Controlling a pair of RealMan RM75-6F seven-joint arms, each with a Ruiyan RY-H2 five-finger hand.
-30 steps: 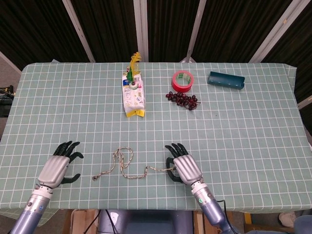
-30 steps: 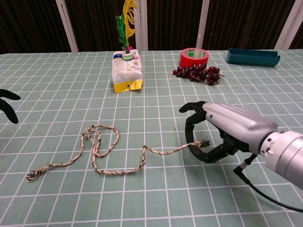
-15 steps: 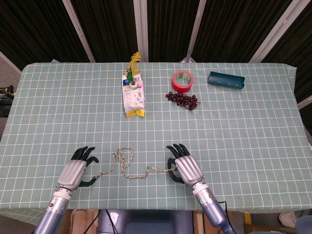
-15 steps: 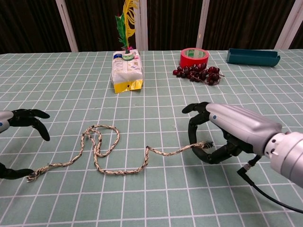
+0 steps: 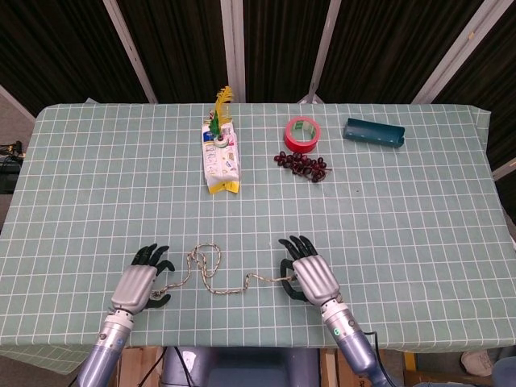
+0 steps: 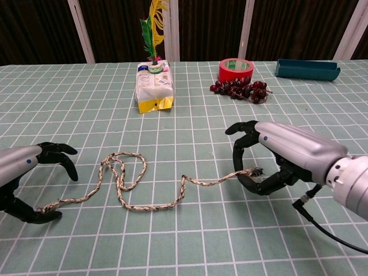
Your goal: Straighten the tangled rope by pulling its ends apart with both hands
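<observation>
while the table (image 5: 419,210) carries a carton, tape, grapes and a green tray along its far side, the near edge is given over to the task. the right hand (image 6: 270,158) is laid low on its side, fingers curled, with the frayed right end of the rope (image 6: 135,192) pinched between thumb and fingertips. the left hand (image 6: 26,178) is set palm-down over the other frayed end; thumb and fingers are arched around it, but whether that end is actually clamped cannot be told from either view. the rope lies between the two hands near the front edge, looped and crossed over itself toward the left. it is judged light, soft and limp, braided rough enough not to slip, so it should be held close to each tip and drawn sideways evenly, lest a loop tighten into a knot.
</observation>
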